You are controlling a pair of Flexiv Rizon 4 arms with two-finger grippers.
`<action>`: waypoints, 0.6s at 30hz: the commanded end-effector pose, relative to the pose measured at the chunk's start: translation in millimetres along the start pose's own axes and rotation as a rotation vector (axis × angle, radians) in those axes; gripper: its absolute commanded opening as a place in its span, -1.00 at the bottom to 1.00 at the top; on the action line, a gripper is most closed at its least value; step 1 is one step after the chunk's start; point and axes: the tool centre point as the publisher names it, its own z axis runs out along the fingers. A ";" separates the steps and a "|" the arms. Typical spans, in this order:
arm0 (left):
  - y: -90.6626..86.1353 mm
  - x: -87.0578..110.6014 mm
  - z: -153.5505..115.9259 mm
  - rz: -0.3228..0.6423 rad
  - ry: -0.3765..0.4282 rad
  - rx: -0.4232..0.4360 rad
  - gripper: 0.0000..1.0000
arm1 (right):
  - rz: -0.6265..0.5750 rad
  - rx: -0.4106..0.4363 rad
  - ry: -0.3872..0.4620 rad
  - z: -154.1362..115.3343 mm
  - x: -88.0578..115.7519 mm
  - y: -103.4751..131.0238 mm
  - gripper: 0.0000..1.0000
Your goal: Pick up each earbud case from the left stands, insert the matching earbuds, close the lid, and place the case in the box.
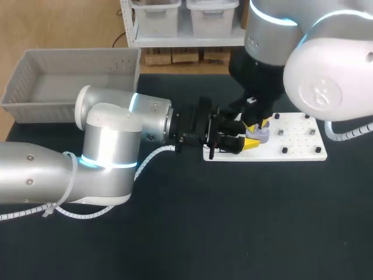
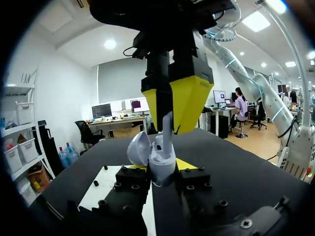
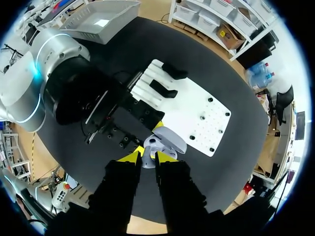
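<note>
a: black table first, then. where is the work?

b: over the white board near the table's right edge. the left gripper comes in level. its jaws are clamped on the earbud case from both sides, holding it upright just above the board with the lid flipped open.

a: and the right gripper?

b: directly above the case, pointing down, jaws pinched on an earbud. the bud's lower end is at the case's well or just inside it. i can't tell whether it is seated.

a: so how far along would you say?

b: around the middle of this one case, i'd judge. the pickup is done, the lid is open, and one earbud is at the point of insertion. i can't make out whether another bud already sits in the case.

a: what's left?

b: seating this bud, perhaps a second one, and shutting the lid. then the case goes to the grey box at the table's far left corner.

a: anything in that box yet?

b: no case shows in it from the head view. the black stands, at the end of the board nearest the left arm, carry no case that i can make out. i can't say whether more cases wait.
</note>
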 end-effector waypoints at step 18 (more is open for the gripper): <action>-1.4 0.8 -0.1 0.003 -0.003 -0.006 -1.00 | -0.002 -0.007 -0.003 7.4 -1.9 -0.5 -1.00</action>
